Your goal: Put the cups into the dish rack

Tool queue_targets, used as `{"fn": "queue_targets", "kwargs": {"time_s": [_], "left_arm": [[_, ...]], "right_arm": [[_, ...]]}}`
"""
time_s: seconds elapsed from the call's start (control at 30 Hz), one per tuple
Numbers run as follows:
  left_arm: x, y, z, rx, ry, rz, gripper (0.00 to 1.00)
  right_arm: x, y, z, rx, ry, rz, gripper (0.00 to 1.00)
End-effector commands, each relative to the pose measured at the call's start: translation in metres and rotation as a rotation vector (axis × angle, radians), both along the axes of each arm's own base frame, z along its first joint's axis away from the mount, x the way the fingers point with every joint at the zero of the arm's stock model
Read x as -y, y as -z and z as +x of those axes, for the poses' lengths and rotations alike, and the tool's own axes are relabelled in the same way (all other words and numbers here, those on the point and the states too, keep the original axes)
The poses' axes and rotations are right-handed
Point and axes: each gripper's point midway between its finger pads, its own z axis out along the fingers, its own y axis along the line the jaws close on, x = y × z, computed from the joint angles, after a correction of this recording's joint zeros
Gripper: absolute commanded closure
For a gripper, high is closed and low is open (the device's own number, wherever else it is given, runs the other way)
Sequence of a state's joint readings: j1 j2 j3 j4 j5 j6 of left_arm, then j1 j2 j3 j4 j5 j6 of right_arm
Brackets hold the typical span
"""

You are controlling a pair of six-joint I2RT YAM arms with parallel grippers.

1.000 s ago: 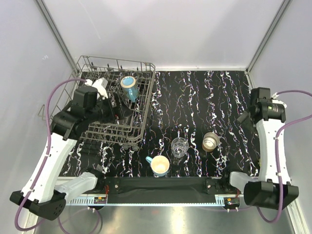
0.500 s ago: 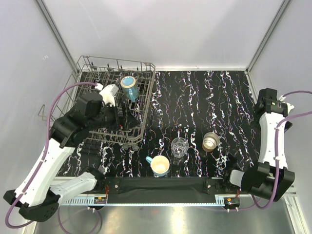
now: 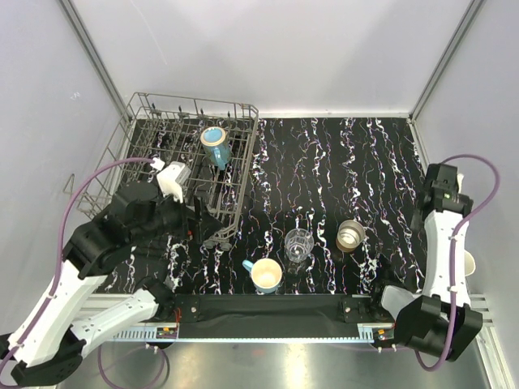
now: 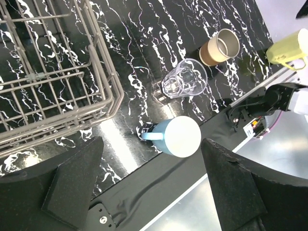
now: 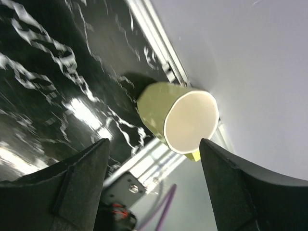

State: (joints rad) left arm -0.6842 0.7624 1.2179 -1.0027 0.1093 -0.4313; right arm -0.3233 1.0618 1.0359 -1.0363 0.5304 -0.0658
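Black table [image 3: 365,162]: teal mug [image 3: 215,146] in the dish rack [image 3: 195,103] far left, three cups [image 3: 298,243] near centre. We find left gripper [image 4: 151,163] and right gripper [image 5: 153,159] spread, empty. The right faces a yellow-green mug [image 5: 163,110] standing at the right edge, liable to tip over if clipped.

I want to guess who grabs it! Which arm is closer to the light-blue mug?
Left. The left arm hangs just left of the light-blue mug, by the dish rack. The right arm is far off at the table's right edge.
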Motion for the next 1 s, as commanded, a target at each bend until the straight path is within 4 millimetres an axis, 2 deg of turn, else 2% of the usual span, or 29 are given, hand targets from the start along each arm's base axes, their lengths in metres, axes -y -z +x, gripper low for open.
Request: {"fn": "queue_targets", "kwargs": {"time_s": [0.0,0.1,0.2,0.37,0.5,0.73,0.97], "left_arm": [[0.0,-0.005,0.004,0.072,0.016,0.011,0.11],[0.001,-0.001,0.001,0.07,0.03,0.012,0.1],[0.004,0.004,-0.002,0.057,0.048,0.009,0.1],[0.005,0.003,-0.003,0.051,0.056,0.009,0.1],[0.004,0.005,-0.002,0.046,0.048,0.022,0.1],[-0.001,0.006,0.001,0.053,0.034,0.048,0.09],[-0.003,0.008,0.003,0.051,0.03,0.073,0.09]], "right_arm": [[0.003,0.014,-0.012,-0.128,-0.124,-0.032,0.17],[0.005,0.021,-0.029,-0.179,-0.14,-0.066,0.15],[0.007,0.029,-0.036,-0.204,-0.136,-0.065,0.14],[0.01,0.045,-0.032,-0.211,-0.142,-0.02,0.16],[0.007,0.059,-0.035,-0.234,-0.155,0.013,0.22],[0.012,0.069,-0.037,-0.281,-0.154,0.012,0.32],[0.017,0.079,-0.04,-0.307,-0.137,0.014,0.35]]}}
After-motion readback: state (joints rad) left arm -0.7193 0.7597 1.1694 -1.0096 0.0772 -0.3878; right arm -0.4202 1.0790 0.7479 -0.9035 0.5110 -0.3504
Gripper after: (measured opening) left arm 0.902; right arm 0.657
